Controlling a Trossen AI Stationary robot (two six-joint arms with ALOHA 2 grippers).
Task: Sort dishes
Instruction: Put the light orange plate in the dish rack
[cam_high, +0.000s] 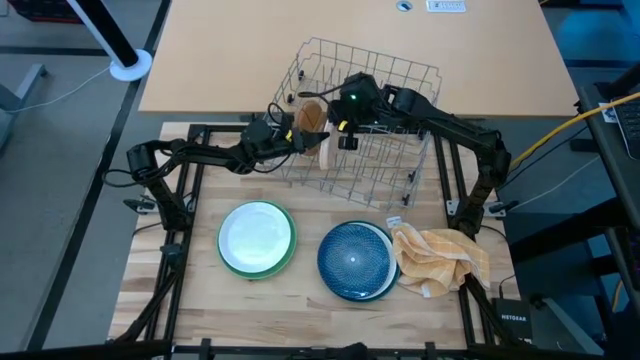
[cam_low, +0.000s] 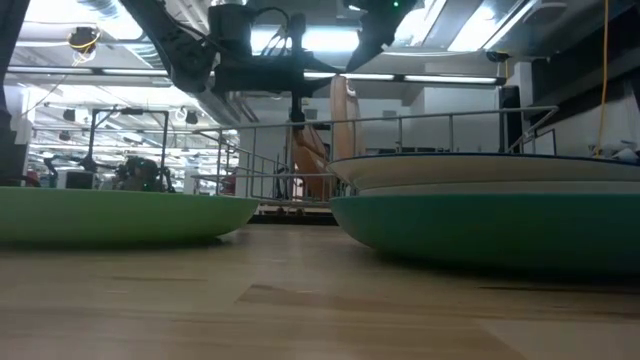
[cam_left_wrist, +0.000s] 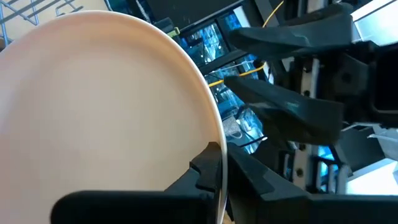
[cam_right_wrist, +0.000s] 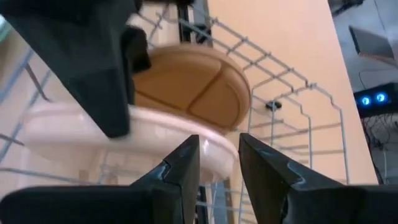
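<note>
Two dark arms meet over the grey wire rack (cam_high: 365, 125) at the far side of the wooden surface (cam_high: 300, 310). The left hand (cam_high: 295, 138) reaches in from the rack's left side and is clamped on the rim of a pale tan plate (cam_left_wrist: 93, 112), which stands on edge; in the left wrist view one dark finger (cam_left_wrist: 208, 168) presses against that rim. The right hand (cam_high: 347, 128) hangs over the rack from the right, its two fingers (cam_right_wrist: 180, 168) set apart on either side of the same pale plate's edge (cam_right_wrist: 124, 134), though whether they actually touch it is hard to judge from this angle. Just behind the pale plate, a darker brown wooden plate (cam_right_wrist: 193, 81) stands on edge inside the rack. Nearer the front of the surface, well apart from the rack, a white plate (cam_high: 256, 232) lies on a green plate (cam_high: 285, 262). Beside that pair sits a teal-blue plate (cam_high: 352, 260) stacked on a white one whose rim shows at its right. A crumpled yellow checked cloth (cam_high: 440, 258) lies touching that stack's right side.
</note>
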